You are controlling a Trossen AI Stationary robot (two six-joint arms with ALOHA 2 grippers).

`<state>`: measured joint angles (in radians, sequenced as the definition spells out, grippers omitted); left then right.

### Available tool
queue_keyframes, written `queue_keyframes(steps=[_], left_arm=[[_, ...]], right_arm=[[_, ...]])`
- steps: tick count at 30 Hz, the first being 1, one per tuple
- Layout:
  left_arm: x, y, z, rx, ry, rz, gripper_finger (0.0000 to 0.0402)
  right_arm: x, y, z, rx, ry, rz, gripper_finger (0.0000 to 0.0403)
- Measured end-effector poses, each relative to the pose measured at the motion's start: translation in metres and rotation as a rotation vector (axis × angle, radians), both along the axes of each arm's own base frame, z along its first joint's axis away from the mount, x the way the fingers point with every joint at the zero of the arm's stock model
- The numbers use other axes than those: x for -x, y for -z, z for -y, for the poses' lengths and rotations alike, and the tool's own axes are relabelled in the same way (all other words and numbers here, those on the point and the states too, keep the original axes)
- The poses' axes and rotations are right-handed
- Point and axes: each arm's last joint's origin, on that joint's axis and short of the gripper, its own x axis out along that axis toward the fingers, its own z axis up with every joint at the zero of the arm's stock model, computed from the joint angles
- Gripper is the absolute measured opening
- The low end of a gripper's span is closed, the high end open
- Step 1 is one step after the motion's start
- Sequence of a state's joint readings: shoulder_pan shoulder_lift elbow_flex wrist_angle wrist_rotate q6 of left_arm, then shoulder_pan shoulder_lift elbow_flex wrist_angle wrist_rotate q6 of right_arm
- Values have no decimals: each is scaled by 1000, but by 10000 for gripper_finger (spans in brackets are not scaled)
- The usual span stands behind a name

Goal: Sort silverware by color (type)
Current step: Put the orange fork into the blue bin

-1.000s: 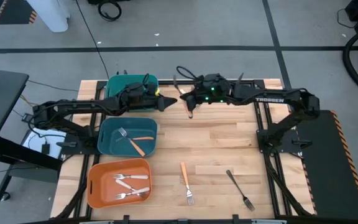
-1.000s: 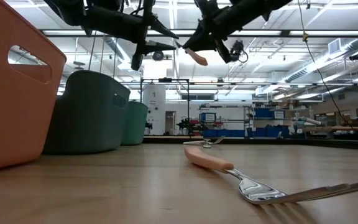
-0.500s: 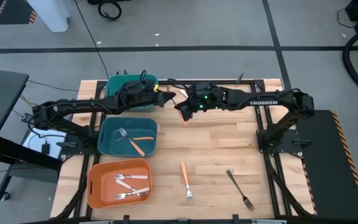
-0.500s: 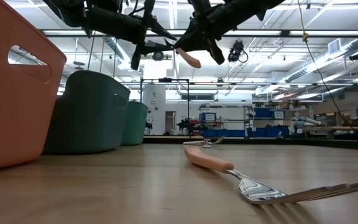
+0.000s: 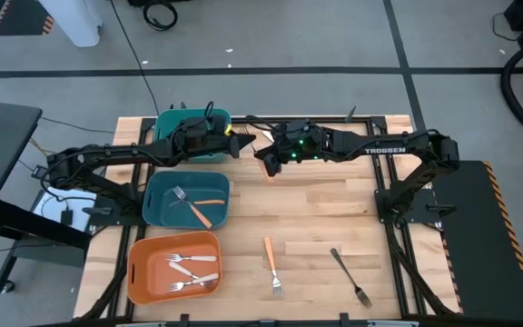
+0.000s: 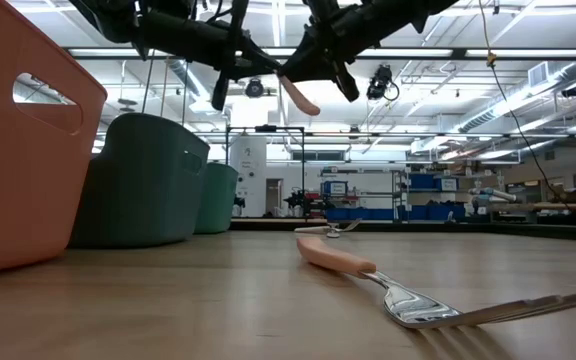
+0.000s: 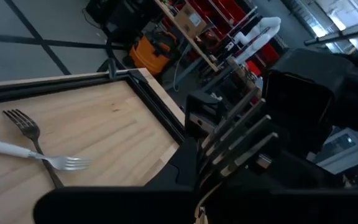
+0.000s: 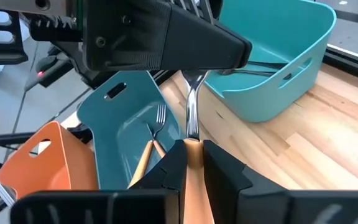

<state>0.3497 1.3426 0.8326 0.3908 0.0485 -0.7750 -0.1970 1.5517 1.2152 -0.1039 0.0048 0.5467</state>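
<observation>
An orange-handled fork (image 8: 191,115) of the silverware hangs in the air over the far middle of the table, between my two grippers. My left gripper (image 5: 248,143) comes from the table's left and is shut on its tine end. My right gripper (image 5: 265,163) comes from the right and is shut on its handle. In the low view the handle's free end (image 6: 304,98) slants down below both grippers. My left gripper has the fork's tine end (image 8: 194,79) between its two shut fingers, with the tines sticking out past them. It comes roughly level from the table's left. The fork is clear of the table. My right gripper pinches the orange handle (image 8: 193,163) between its two fingers, one on each side. It comes from the table's right, with the fingers lying across the fork. The silver neck (image 8: 191,112) runs forward out of the hold toward the left gripper.
A teal bin (image 5: 192,127) stands at the far left, under the left arm. Nearer is a second teal bin (image 5: 157,202) with forks, then an orange bin (image 5: 136,270) with cream-handled forks. An orange-handled fork (image 5: 271,266) and a black fork (image 5: 350,275) lie near the front edge.
My right gripper has carried the fork toward the table's left, up to the left gripper. The left gripper, open a moment ago, has shut on the fork's tine end. The fork stays in the air, held at both ends.
</observation>
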Motion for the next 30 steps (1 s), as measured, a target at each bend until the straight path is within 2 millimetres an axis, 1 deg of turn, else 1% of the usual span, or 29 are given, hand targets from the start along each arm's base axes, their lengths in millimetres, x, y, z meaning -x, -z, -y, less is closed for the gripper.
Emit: queue_keyframes(steps=[4,8,12,14,17,20,23,25,28,30], left_arm=[[1,-2,0,-62,31,-15,12],[10,-6,-1,-111,119,-44,12],[28,-13,4,-157,227,-111,12],[38,-16,10,-188,287,-152,12],[58,-27,20,-245,354,-171,12],[78,-33,29,-262,398,-213,12],[99,-33,38,-261,424,-295,12],[113,-28,43,-275,436,-384,12],[129,-19,47,-349,430,-562,12],[137,-11,48,-342,410,-696,12]], right_arm=[[0,0,-1,42,-23,-5,60],[0,-2,-2,50,-24,1,75],[1,-3,-2,50,-23,-1,89],[2,-5,-2,51,-24,4,92],[3,-6,-2,69,-30,7,93],[4,-6,-2,87,-39,-2,92],[4,-6,-2,95,-49,-7,92],[4,-5,-2,100,-52,-11,92],[4,-5,0,123,-59,-15,91],[4,-5,2,134,-60,-18,91]])
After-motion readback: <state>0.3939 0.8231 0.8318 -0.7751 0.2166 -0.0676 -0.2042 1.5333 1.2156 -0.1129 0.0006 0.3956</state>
